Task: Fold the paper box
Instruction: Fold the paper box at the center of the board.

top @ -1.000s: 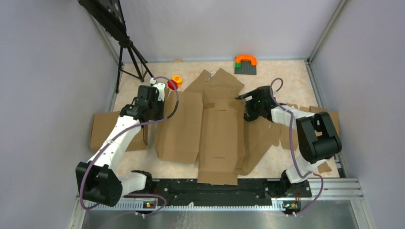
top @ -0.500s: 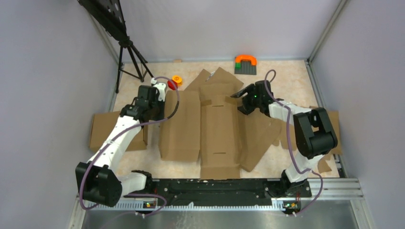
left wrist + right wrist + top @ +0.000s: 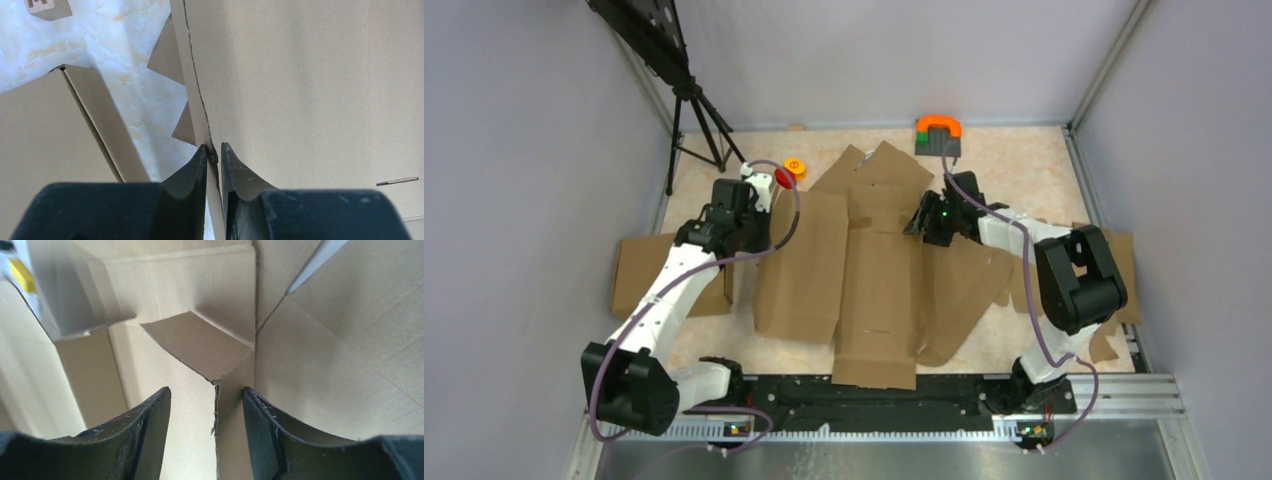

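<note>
Paper box [image 3: 879, 270] lies mostly flat mid-desk [image 3: 1024, 160], between the arms. Left end effector [image 3: 213, 149] is clamped on the box's left panel edge, so use it as the anchor and don't pull. Right end effector [image 3: 206, 390] has its jaws apart, straddling the corner of a raised flap [image 3: 200, 345], not gripping. Seat it deeper past the slit before closing, then swing along the crease; twisting across it risks a tear.

A robot lab — plain grey walls [image 3: 524, 150] close around the table [image 3: 1024, 160], a black tripod [image 3: 696, 120] at its far-left corner.
</note>
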Controlling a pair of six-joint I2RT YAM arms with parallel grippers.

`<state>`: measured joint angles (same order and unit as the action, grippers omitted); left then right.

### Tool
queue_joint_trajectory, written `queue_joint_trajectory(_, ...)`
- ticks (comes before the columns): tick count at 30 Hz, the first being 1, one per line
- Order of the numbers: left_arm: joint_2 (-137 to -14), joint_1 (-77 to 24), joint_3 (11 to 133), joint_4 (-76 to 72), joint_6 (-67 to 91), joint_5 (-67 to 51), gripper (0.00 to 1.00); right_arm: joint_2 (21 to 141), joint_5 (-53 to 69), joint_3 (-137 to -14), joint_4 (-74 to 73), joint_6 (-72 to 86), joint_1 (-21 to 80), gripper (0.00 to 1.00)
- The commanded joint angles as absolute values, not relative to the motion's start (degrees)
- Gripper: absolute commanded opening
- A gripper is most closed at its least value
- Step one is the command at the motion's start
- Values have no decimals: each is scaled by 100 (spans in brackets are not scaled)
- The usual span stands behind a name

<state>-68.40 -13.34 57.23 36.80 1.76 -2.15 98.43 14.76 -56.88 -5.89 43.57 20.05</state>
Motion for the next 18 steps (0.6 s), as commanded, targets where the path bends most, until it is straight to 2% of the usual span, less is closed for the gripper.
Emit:
queue_joint_trajectory(1,-6753,-1384,5716,3397,237,-619,17,9742,1191,-6242,-1494,2936,2422,53)
queue_joint_trajectory(5,-6796,-1389,5702,3332,253,-889,18,9647,1073,-6196,-1535,2755,2574,51)
queue_joint_trajectory(7,-6839,-1389,5719,3335,265,-905,18,9682,1118,-6223,-1524,2734,2583,47)
queue_joint_trajectory(13,-6952,-1389,5846,3428,468,-1203,14,9828,957,-6512,-1693,2628,2630,15)
queue_joint_trajectory(15,-6842,-1388,5915,3453,506,-1175,12,9746,909,-6617,-1667,2614,2632,11)
queue_joint_trajectory(18,-6508,-1389,5994,3446,553,-1135,9,9465,826,-6784,-1594,2606,2637,10)
